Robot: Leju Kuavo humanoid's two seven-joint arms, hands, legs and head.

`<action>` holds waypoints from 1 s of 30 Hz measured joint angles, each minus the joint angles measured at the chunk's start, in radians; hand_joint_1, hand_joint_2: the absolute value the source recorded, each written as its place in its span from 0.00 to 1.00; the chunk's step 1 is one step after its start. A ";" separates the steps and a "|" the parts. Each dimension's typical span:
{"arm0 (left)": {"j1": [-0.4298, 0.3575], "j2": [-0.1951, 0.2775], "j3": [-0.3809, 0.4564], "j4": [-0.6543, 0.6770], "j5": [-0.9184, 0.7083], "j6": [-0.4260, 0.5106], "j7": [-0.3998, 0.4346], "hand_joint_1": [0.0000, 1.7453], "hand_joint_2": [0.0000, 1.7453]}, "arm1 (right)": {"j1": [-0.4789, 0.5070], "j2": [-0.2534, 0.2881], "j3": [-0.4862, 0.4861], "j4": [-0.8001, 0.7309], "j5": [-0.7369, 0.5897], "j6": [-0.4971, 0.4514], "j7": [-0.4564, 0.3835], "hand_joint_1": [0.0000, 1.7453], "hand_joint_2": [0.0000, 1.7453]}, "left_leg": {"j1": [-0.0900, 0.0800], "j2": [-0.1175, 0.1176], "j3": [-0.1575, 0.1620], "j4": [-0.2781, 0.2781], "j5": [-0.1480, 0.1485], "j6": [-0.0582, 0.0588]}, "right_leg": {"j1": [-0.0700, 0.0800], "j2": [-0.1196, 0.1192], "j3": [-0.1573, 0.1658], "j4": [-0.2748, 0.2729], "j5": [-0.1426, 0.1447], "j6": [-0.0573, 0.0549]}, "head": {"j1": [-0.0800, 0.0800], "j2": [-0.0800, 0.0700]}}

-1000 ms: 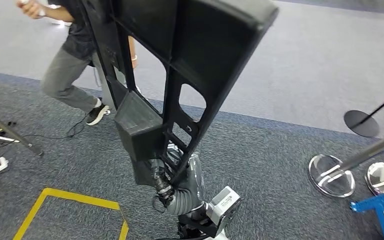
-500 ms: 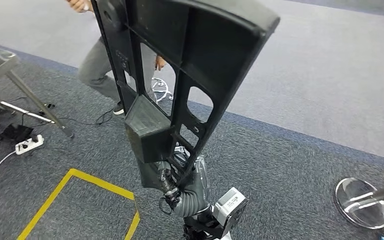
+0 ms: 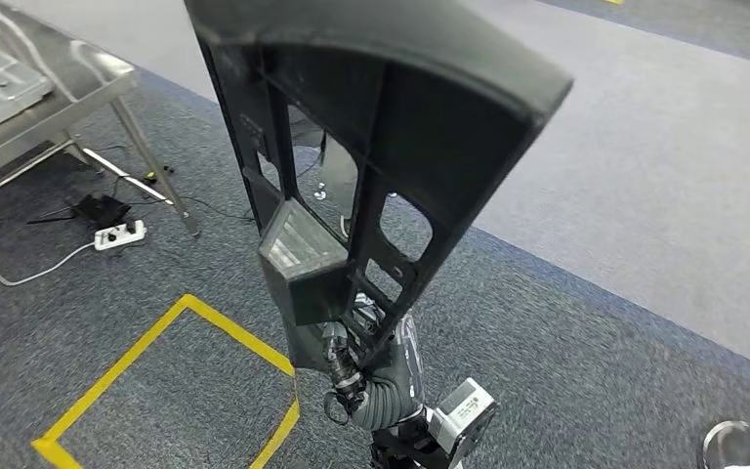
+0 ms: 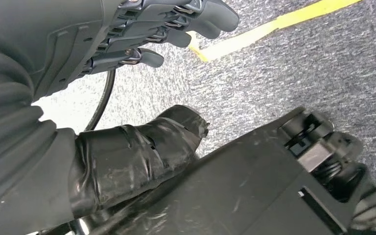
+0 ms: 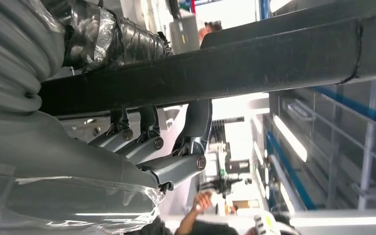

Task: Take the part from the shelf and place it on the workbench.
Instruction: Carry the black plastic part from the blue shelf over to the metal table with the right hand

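The part [image 3: 371, 127], a large black plastic frame with openings and ribs, is already off the shelf. The robot carries it upright in front of its body, high over the grey carpet [image 3: 566, 342]. The right hand [image 3: 371, 376] grips the lower end of the part; in the right wrist view its fingers [image 5: 149, 147] hook up and around a black bar of the frame, so this hand is closed on it.

The left hand [image 4: 142, 34] hangs over the carpet near a yellow floor line [image 4: 274, 24]. Its fingers are a little curled and it seems to hold nothing, but the view is very close, so I cannot tell this surely.

At the upper left of the head view stands a metal table [image 3: 49, 107] with thin legs. It is probably the workbench, and it is well apart from the part. So the taking is done. What is left, in my judgement, is to come to the bench and lay the part on it.
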 joint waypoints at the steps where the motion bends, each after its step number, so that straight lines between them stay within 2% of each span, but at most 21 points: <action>1: -0.001 -0.001 -0.003 0.000 -0.007 -0.002 0.002 0.00 1.00 | 0.003 -0.002 -0.004 -0.002 -0.001 0.003 -0.001 1.00 1.00 | 0.001 -0.014 -0.001 0.002 -0.001 -0.001 | -0.001 0.019 0.027 -0.068 0.038 -0.004 | 0.002 0.000; 3: -0.004 -0.003 -0.005 0.000 -0.017 -0.004 0.006 0.00 1.00 | 0.009 -0.005 -0.012 -0.006 -0.005 0.007 -0.002 1.00 1.00 | 0.000 -0.038 -0.006 0.008 -0.002 -0.010 | -0.004 0.065 0.073 -0.182 0.081 -0.011 | 0.004 0.000; 4: -0.006 -0.003 -0.006 0.000 -0.019 -0.004 0.007 0.00 1.00 | 0.012 -0.006 -0.015 -0.007 -0.007 0.009 -0.003 1.00 1.00 | 0.001 -0.048 -0.010 0.009 -0.001 -0.015 | -0.004 0.080 0.082 -0.207 0.085 -0.013 | 0.005 0.000; 5: -0.007 -0.003 -0.008 0.000 -0.021 -0.003 0.007 0.00 1.00 | 0.015 -0.007 -0.017 -0.008 -0.008 0.011 -0.003 1.00 1.00 | 0.001 -0.057 -0.012 0.008 0.000 -0.023 | -0.002 0.079 0.083 -0.211 0.083 -0.016 | 0.005 0.000; 7: -0.006 -0.003 -0.016 0.000 -0.026 -0.004 0.005 0.00 1.00 | 0.017 -0.007 -0.020 -0.008 -0.008 0.015 -0.006 1.00 1.00 | 0.004 -0.067 -0.017 0.006 0.003 -0.035 | -0.003 0.060 0.089 -0.217 0.087 -0.025 | 0.005 0.000; 9: -0.008 -0.003 -0.025 0.000 -0.029 -0.010 -0.004 0.00 1.00 | 0.018 -0.007 -0.021 -0.010 -0.004 0.020 -0.011 1.00 1.00 | 0.002 -0.021 -0.038 0.048 -0.023 -0.046 | -0.007 0.034 0.099 -0.227 0.092 -0.038 | 0.002 0.000; 11: -0.013 -0.005 -0.029 0.000 -0.026 -0.019 -0.014 0.00 1.00 | 0.023 -0.007 -0.025 -0.011 0.002 0.021 -0.016 1.00 1.00 | 0.001 0.037 -0.090 0.161 -0.084 -0.053 | -0.003 0.003 0.103 -0.229 0.091 -0.045 | -0.004 0.000; 12: -0.017 -0.007 -0.030 0.000 -0.024 -0.021 -0.014 0.00 1.00 | 0.028 -0.008 -0.028 -0.010 0.004 0.022 -0.019 1.00 1.00 | 0.003 0.046 -0.119 0.221 -0.108 -0.056 | -0.001 -0.013 0.103 -0.229 0.089 -0.048 | -0.004 0.000; 13: -0.019 -0.010 -0.030 0.000 -0.022 -0.021 -0.008 0.00 1.00 | 0.033 -0.009 -0.033 -0.008 0.004 0.024 -0.024 1.00 1.00 | 0.003 0.050 -0.136 0.256 -0.116 -0.057 | 0.000 -0.028 0.103 -0.228 0.088 -0.048 | -0.004 0.000; 14: -0.020 -0.013 -0.031 0.000 -0.019 -0.020 -0.001 0.00 1.00 | 0.036 -0.010 -0.037 -0.005 0.004 0.027 -0.028 1.00 1.00 | 0.004 0.054 -0.135 0.257 -0.106 -0.058 | 0.001 -0.043 0.104 -0.228 0.086 -0.048 | -0.004 0.000; 15: -0.021 -0.016 -0.031 -0.001 -0.016 -0.018 0.006 0.00 1.00 | 0.039 -0.010 -0.040 -0.003 0.005 0.030 -0.033 1.00 1.00 | 0.004 0.060 -0.115 0.222 -0.082 -0.058 | 0.001 -0.055 0.105 -0.227 0.084 -0.047 | -0.004 0.000; 17: -0.023 -0.018 -0.031 -0.001 -0.010 -0.017 0.014 0.00 1.00 | 0.040 -0.011 -0.041 0.000 0.008 0.035 -0.038 1.00 1.00 | -0.002 0.095 -0.043 0.093 -0.030 -0.050 | 0.004 -0.076 0.111 -0.226 0.077 -0.041 | -0.005 0.000; 19: -0.028 -0.020 -0.031 -0.001 -0.004 -0.017 0.015 0.00 1.00 | 0.039 -0.010 -0.042 0.000 0.014 0.037 -0.039 1.00 1.00 | -0.010 0.123 -0.001 0.014 -0.013 -0.036 | 0.010 -0.092 0.114 -0.223 0.072 -0.032 | -0.003 0.000; 20: -0.030 -0.021 -0.031 -0.002 -0.003 -0.018 0.014 0.00 1.00 | 0.039 -0.010 -0.042 0.000 0.017 0.038 -0.038 1.00 1.00 | -0.014 0.123 0.000 0.007 -0.017 -0.029 | 0.012 -0.100 0.115 -0.224 0.070 -0.027 | -0.002 0.000; 22: -0.030 -0.022 -0.031 -0.002 -0.008 -0.023 0.013 0.00 1.00 | 0.037 -0.010 -0.042 0.001 0.020 0.043 -0.033 1.00 1.00 | -0.011 0.100 0.000 0.002 -0.015 -0.016 | 0.011 -0.106 0.121 -0.225 0.065 -0.014 | 0.001 0.000; 24: -0.030 -0.023 -0.031 -0.002 -0.016 -0.027 0.013 0.00 1.00 | 0.035 -0.010 -0.042 0.003 0.020 0.059 -0.028 1.00 1.00 | -0.004 0.081 0.007 -0.011 -0.008 -0.003 | 0.008 -0.070 0.112 -0.192 0.039 -0.002 | 0.004 0.000; 26: -0.032 -0.023 -0.031 -0.002 -0.018 -0.026 0.012 0.00 1.00 | 0.034 -0.010 -0.042 0.008 0.016 0.081 -0.025 1.00 1.00 | -0.002 0.063 0.011 -0.017 -0.004 0.004 | 0.006 -0.023 0.066 -0.088 -0.018 0.001 | 0.012 0.000; 27: -0.032 -0.023 -0.031 -0.002 -0.016 -0.026 0.010 0.00 1.00 | 0.034 -0.010 -0.042 0.013 0.013 0.092 -0.024 1.00 1.00 | -0.002 0.052 0.010 -0.018 -0.004 0.005 | 0.006 -0.014 0.034 -0.022 -0.046 0.000 | 0.015 0.000; 28: -0.031 -0.023 -0.031 -0.002 -0.013 -0.026 0.010 0.00 1.00 | 0.034 -0.010 -0.042 0.020 0.010 0.100 -0.023 1.00 1.00 | -0.003 0.039 0.010 -0.017 -0.004 0.005 | 0.006 -0.011 0.007 0.030 -0.062 -0.001 | 0.017 0.000; 29: -0.028 -0.023 -0.031 -0.002 -0.008 -0.027 0.010 0.00 1.00 | 0.034 -0.010 -0.042 0.028 0.007 0.108 -0.023 1.00 1.00 | -0.003 0.024 0.010 -0.017 -0.005 0.005 | 0.007 -0.009 -0.008 0.052 -0.058 -0.002 | 0.017 0.000; 30: -0.025 -0.022 -0.031 -0.002 -0.004 -0.028 0.011 0.00 1.00 | 0.033 -0.009 -0.042 0.034 0.006 0.112 -0.024 1.00 1.00 | -0.003 0.008 0.011 -0.016 -0.005 0.005 | 0.007 -0.006 -0.002 0.029 -0.033 -0.005 | 0.018 0.000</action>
